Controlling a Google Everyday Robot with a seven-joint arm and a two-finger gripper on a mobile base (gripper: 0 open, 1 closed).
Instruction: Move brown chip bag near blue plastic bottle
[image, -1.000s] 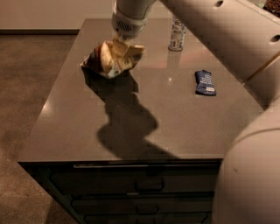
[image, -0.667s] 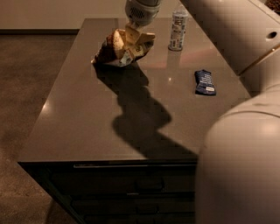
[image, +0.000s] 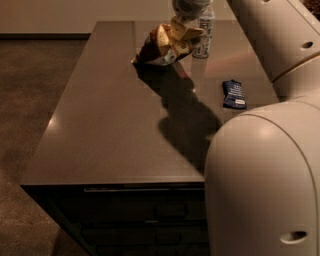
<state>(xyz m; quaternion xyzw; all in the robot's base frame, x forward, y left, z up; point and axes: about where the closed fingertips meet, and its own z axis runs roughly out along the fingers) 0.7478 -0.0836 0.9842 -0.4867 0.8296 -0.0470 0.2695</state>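
The brown chip bag (image: 165, 46), crinkly brown and cream-yellow, hangs tilted at the far middle of the table, its lower left corner at or just above the tabletop. My gripper (image: 181, 22) comes down from the top edge and is shut on the bag's upper right part. The blue plastic bottle (image: 204, 31) stands upright right behind and to the right of the bag, almost touching it; its cap is partly hidden by my gripper.
A small dark blue striped packet (image: 233, 93) lies flat on the right side of the brown tabletop (image: 115, 125). My pale arm and body fill the right side of the view. Dark drawers sit under the table's front edge.
My gripper has carried the chip bag to the right and further back, from the table's far left-centre to right beside the bottle.
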